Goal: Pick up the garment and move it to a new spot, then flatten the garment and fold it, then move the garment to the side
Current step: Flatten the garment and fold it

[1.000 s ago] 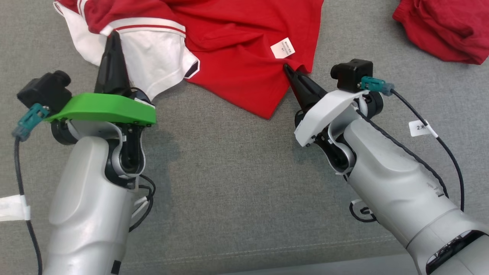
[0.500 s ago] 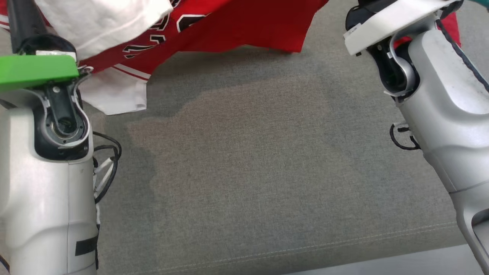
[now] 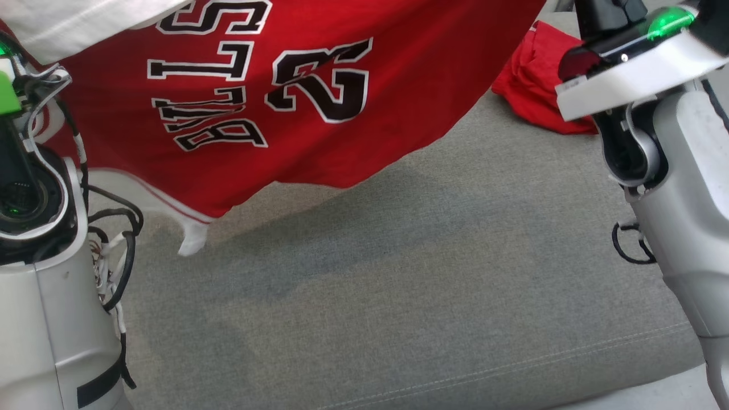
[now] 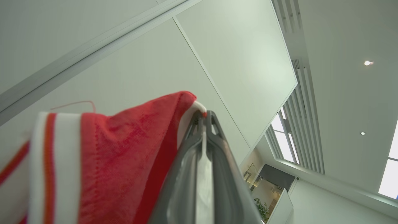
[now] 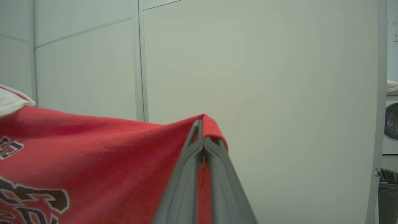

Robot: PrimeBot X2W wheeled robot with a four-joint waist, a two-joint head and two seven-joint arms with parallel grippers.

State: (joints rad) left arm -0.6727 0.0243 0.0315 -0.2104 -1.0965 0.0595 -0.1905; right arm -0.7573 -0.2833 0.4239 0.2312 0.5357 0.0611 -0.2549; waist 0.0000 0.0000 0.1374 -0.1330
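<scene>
The garment [image 3: 319,114] is a red jersey with black and white lettering and white trim. It hangs in the air, stretched between my two raised arms above the grey surface [image 3: 398,285]. In the left wrist view my left gripper [image 4: 204,114] is shut on the garment [image 4: 124,149] at a white-trimmed edge. In the right wrist view my right gripper [image 5: 202,122] is shut on a red corner of the garment [image 5: 93,161], which drapes away to the left. A white hem tip dangles low at the left in the head view.
A second red cloth [image 3: 535,85] lies bunched on the grey surface at the back right. The surface's stitched front edge [image 3: 512,364] runs along the bottom. Pale wall panels [image 5: 264,77] stand behind, and a washing machine [image 5: 391,124] is at the far right.
Both arms have risen with the garment, lifting it off the surface so it hangs spread with its lettering facing me. The head camera has also shifted.
</scene>
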